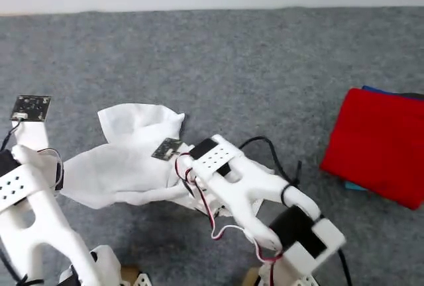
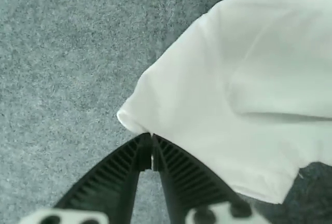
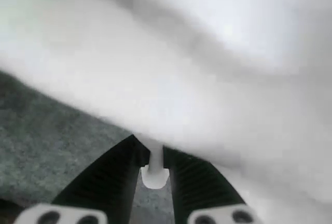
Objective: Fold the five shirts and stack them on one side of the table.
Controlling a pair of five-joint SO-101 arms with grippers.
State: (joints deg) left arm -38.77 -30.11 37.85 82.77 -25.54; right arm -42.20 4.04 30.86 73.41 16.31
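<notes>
Fabric of a grey, felt-like weave covers the desk (image 1: pixel 265 67), which runs back to a pale wall at its far edge.

Next in size is the white shirt (image 1: pixel 126 160), unfolded and rumpled, lying left of the middle and toward the near edge of the desk. One part of it is bunched up higher on the far side, and a flatter part spreads toward the left edge.

At the right edge of the desk sits the stack (image 1: pixel 377 147) of folded shirts, well apart from the white one. A red shirt (image 1: pixel 381 137) lies on top as a neat rectangle, turned slightly askew. Slivers of blue cloth (image 1: pixel 354 185) peek out beneath it at the near and far sides.

The right arm (image 1: pixel 252 187) reaches in from the near edge and lies over the white shirt's right part. The left arm (image 1: pixel 33 213) stands at the near left corner, with its wrist over the shirt's left end.

The left tool (image 2: pixel 151 141) is closed narrow, its dark ribbed jaws nipping the very border of the white shirt (image 2: pixel 249 79) where a rounded corner meets the grey cover. The right tool (image 3: pixel 150 151) is likewise pinched tight on a small fold of the white shirt (image 3: pixel 207 79), with the cloth billowing just beyond it.
</notes>
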